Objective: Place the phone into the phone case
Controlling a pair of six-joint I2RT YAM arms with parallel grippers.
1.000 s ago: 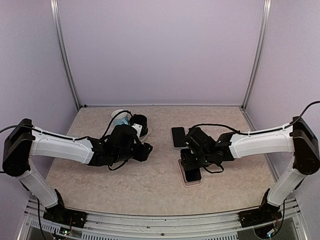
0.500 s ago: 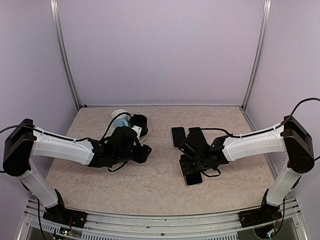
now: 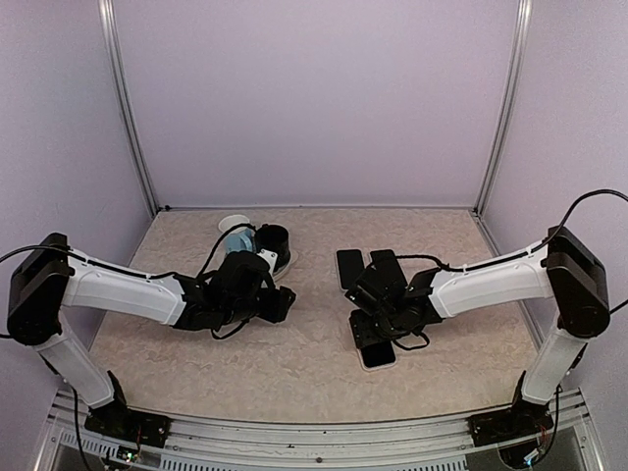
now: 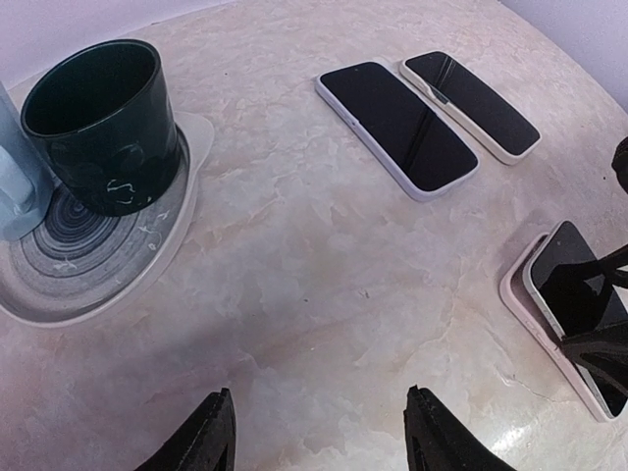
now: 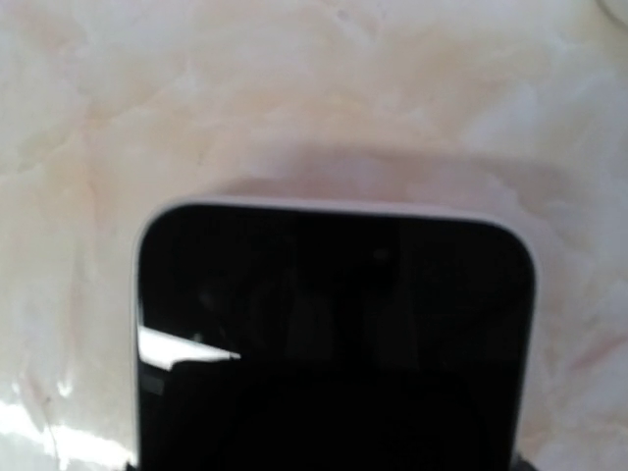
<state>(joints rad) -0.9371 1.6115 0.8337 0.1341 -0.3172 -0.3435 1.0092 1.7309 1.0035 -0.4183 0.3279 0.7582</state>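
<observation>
Both grippers are low over the table (image 4: 324, 245): the left gripper (image 4: 319, 417) hangs with jaws apart, holding nothing, while the right gripper (image 3: 374, 332) clamps the phone (image 4: 574, 285) across its width. The phone sits tilted in the phone case (image 4: 517, 294).

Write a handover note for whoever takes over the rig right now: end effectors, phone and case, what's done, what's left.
Left end effector: open, empty, hovering left of the case, touching nothing.
Right end effector: down on the phone, apparently closed across its sides.
Phone case: pale, lying open side up. The phone sits over it slightly skewed, one long edge riding on the rim, not seated.
Two other phones lie face up farther back, not involved.
Done: phone brought onto the case.
Left: square it up, press it in until flush, then release.
</observation>
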